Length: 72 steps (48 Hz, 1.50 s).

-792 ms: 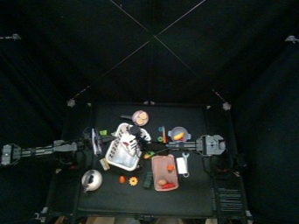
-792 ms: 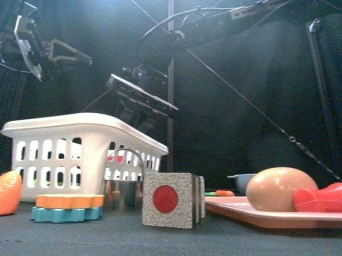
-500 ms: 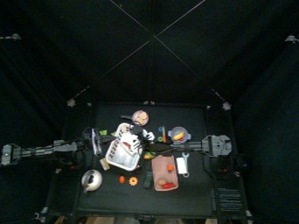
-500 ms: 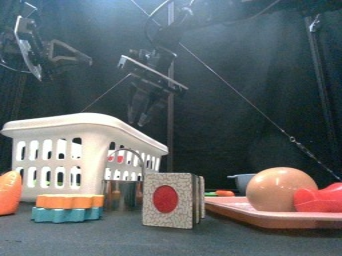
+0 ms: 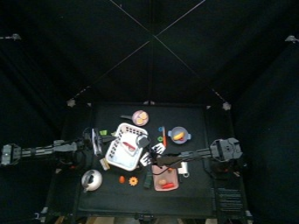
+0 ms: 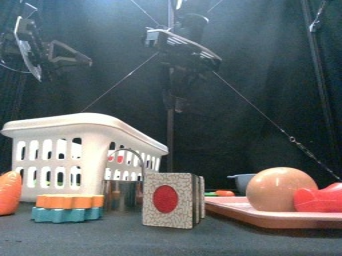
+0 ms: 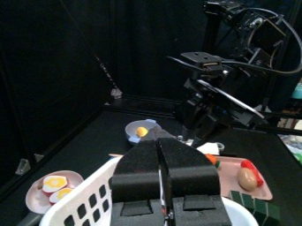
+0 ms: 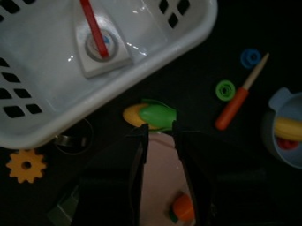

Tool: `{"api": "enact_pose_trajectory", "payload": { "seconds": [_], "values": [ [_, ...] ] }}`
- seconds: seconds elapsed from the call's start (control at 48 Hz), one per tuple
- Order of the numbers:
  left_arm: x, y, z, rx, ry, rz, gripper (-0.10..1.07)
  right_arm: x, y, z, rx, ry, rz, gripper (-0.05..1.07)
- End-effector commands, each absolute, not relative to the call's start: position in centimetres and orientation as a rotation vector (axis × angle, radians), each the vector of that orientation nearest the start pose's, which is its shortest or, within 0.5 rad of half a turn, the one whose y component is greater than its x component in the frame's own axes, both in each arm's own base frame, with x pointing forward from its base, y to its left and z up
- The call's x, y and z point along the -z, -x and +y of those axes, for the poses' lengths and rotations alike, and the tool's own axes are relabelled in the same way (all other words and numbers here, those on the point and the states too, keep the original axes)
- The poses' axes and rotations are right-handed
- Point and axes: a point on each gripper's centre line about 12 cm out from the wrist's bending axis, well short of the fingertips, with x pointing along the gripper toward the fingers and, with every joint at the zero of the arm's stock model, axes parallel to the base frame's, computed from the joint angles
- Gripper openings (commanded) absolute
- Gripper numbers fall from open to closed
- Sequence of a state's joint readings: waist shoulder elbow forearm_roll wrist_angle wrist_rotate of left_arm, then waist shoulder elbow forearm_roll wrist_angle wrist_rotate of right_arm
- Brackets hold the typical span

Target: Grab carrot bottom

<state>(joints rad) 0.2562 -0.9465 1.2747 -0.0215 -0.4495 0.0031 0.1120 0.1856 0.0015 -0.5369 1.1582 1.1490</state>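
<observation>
Observed from the front edge, reading left to right across the surface [image 6: 134, 240]:

1. The left arm is hanging high at the left. Its left hand [image 7: 160, 146] is clenched with both jaws pressed flat together, gripping nothing and hovering over the basket's rim.
2. One orange carrot piece [image 6: 7, 190] with a green tip is lying on the surface at the far left, just beside the gears. No hand is touching it.
3. Two toy gears [image 6: 70, 207] are lying stacked, orange over blue.
4. One white basket [image 6: 80, 150] is standing behind the gears. One red-handled utensil [image 8: 92, 31] is lying inside it.
5. One card block [image 6: 170, 198] with a red dot is standing upright at centre.
6. One pink tray [image 6: 261, 212] is lying at the right, carrying one peach ball [image 6: 281, 188] and red pieces [image 6: 321, 198].
7. The right hand [image 8: 151, 132] is hanging high above the middle, released, with a narrow gap showing between its jaws and nothing in it. It is pointing down over the tray's far end, next to a green-and-yellow toy [image 8: 151, 115].

Changes against the earlier frames:

- The right hand is now standing higher and further right in the front view.
- From above, the right arm is drawing back from the basket.
- The left arm and all the objects are staying in place.
</observation>
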Motion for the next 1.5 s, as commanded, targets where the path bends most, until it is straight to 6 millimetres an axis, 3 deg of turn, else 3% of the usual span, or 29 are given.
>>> {"api": "enact_pose_trajectory", "payload": {
  "seconds": [0.0, 0.25, 0.479, 0.792, 0.896, 1.042, 1.312, 1.479],
  "values": [
    [-27.3, -18.7, 5.1, -0.267, -0.002, -0.133, 0.00, -27.9, -42.5, -0.1, 0.815, -0.450, 0.925, 0.69],
    [-27.2, -18.7, 5.1, -0.267, 0.000, -0.130, 0.00, -27.0, -38.7, 0.9, 0.882, -0.549, 0.905, 0.69],
    [-27.2, -18.7, 5.1, -0.269, 0.002, -0.124, 0.00, -26.4, -35.1, 0.3, 0.936, -0.646, 0.803, 0.69],
    [-26.9, -18.8, 5.0, -0.263, 0.009, -0.096, 0.04, -24.2, -31.4, 0.6, 0.817, -0.793, 0.703, 0.69],
    [-26.6, -19.0, 4.9, -0.255, 0.022, -0.046, 0.13, -23.3, -30.6, 0.9, 0.733, -0.797, 0.692, 0.69],
    [-25.6, -19.6, 2.8, -0.152, 0.082, 0.076, 0.34, -22.2, -29.8, 1.3, 0.627, -0.796, 0.679, 0.69],
    [-25.0, -21.1, -3.6, 0.128, 0.245, 0.304, 0.83, -22.4, -28.2, 1.0, 0.562, -0.769, 0.635, 0.69],
    [-25.0, -22.3, -7.7, 0.258, 0.344, 0.425, 0.94, -22.5, -27.6, 1.1, 0.546, -0.754, 0.630, 0.69]
  ]
}}
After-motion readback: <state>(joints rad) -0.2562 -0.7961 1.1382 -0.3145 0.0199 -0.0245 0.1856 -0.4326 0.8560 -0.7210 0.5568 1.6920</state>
